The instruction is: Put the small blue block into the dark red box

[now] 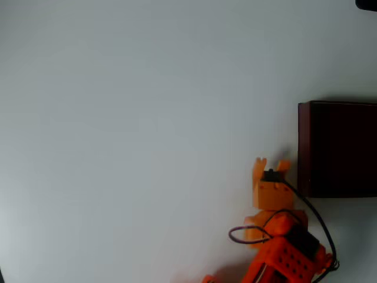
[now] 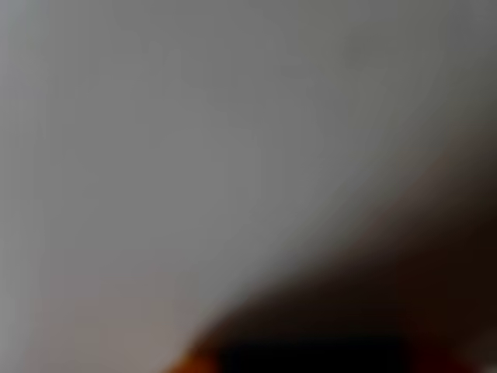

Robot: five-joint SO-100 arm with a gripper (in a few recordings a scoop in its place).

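Note:
In the overhead view the dark red box [image 1: 339,150] sits at the right edge, with thin maroon walls and a nearly black inside. My orange gripper [image 1: 271,164] stands just left of the box's left wall, pointing up the picture. Its two fingertips [image 1: 260,163] are nearly closed, most likely on something thin that I can't see. The small blue block is hidden or out of view. The wrist view is badly blurred: pale grey surface with a dark mass [image 2: 373,311] at the lower right and a sliver of orange at the bottom edge.
The white table [image 1: 129,135] stretches wide to the left of and above the arm. A black cable [image 1: 315,215] loops from the gripper back along the orange arm [image 1: 283,247] at the bottom right.

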